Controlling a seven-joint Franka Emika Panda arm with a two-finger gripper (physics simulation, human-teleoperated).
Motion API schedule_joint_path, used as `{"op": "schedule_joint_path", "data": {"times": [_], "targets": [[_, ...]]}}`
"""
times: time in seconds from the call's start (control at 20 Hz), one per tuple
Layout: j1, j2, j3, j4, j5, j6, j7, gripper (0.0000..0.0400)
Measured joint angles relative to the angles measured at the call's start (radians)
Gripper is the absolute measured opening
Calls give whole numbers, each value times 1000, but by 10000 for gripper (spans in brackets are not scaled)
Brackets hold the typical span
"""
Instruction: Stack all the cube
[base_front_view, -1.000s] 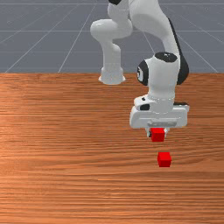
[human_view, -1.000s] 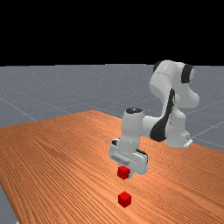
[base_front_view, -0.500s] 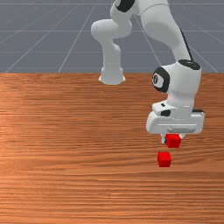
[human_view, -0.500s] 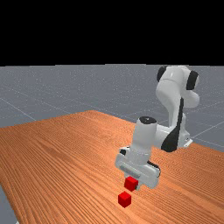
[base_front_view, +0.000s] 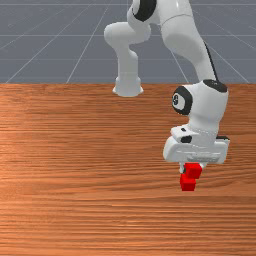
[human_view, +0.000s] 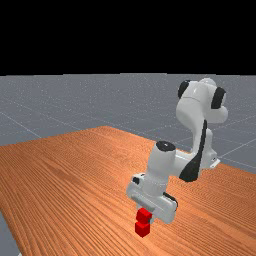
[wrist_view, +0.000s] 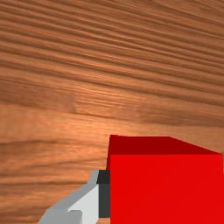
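"What's the pincer (base_front_view: 193, 167) got?"

"One plain red cube (base_front_view: 193, 171), pinched above the second red cube (base_front_view: 188, 186) on the wooden counter (base_front_view: 90, 200) (slightly off, toward the front view's right); it probably needs centring"

The robot arm (human_view: 162, 166) is mounted at the far view's right, on the far side of the wood table (human_view: 65, 175), and extends toward the near side and the far view's left. The gripper (human_view: 145, 215) points downward, its housing sloping down toward the far view's right. The upper red cube (human_view: 144, 216) is located at the gripper and sits slightly tilted. The lower red cube (human_view: 142, 229) is positioned beneath it on the table; contact between the cubes cannot be confirmed. Grey floor (human_view: 55, 100) lies beyond the table.
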Motion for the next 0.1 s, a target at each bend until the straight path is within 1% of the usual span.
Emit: {"op": "schedule_joint_path", "data": {"times": [0.05,0.1], "targets": [[1,2,0,1,0,0,0,189],[2,2,0,2,-2,-2,0,272]]}}
